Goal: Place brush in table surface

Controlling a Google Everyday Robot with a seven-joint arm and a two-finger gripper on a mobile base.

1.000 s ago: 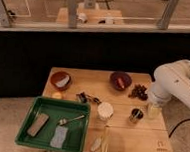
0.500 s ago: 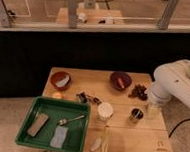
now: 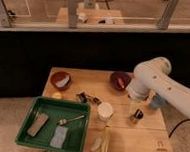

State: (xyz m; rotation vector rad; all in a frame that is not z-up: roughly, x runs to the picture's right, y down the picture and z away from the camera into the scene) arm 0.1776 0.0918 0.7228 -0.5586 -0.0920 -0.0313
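Observation:
A metal cup with a dark inside shows on the right part of the light tan wooden table surface (image 3: pixel 138 137). My gripper (image 3: pixel 134 105) hangs from the white arm (image 3: pixel 161 81) well above the metal cup. I cannot tell whether the brush rests on the table or is held.
A green tray (image 3: pixel 45 106) at the front left holds a silver spoon (image 3: pixel 70 120), a sponge (image 3: pixel 38 124) and a cloth (image 3: pixel 59 136). A white cup (image 3: pixel 104 111), pale utensils (image 3: pixel 103 139), two bowls (image 3: pixel 61 79) (image 3: pixel 120 80) and small dark items (image 3: pixel 86 97) stand on the table.

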